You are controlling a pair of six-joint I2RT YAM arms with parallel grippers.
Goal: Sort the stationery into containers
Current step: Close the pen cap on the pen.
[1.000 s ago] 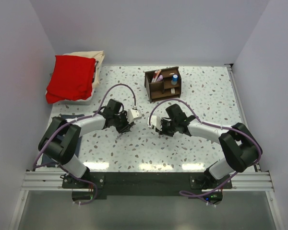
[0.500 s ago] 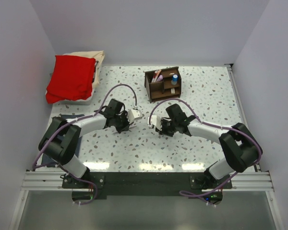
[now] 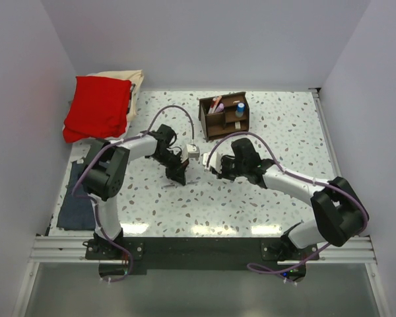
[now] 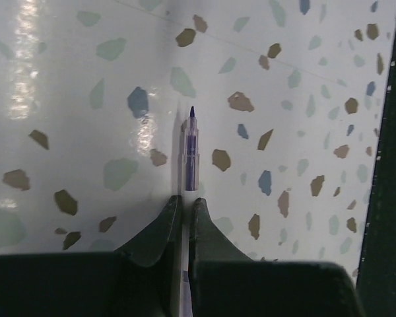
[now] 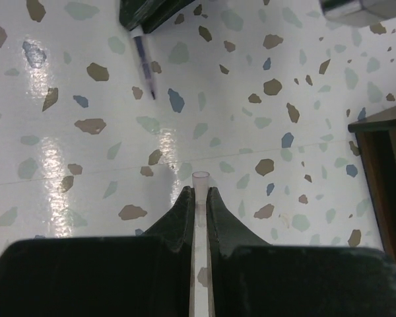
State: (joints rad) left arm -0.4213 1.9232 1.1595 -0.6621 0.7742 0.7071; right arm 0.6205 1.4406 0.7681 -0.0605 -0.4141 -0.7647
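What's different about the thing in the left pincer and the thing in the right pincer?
The pen in the left pincer ends in a dark, sharp tip; the pale tube in the right pincer ends in a blunt, open rim. The pen shows bluish-purple inside, the tube looks whitish. The pen sticks out far past its pincer, the tube only a little. Both are thin and pinched in shut pincers.

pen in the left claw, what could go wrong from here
1. The pen juts far out of the shut left claw, tip bare over the table; it may pivot, slip or leave a mark.
2. The right claw pinches a thin clear tube, not lined up with the pen in the right wrist view; joining them could miss.
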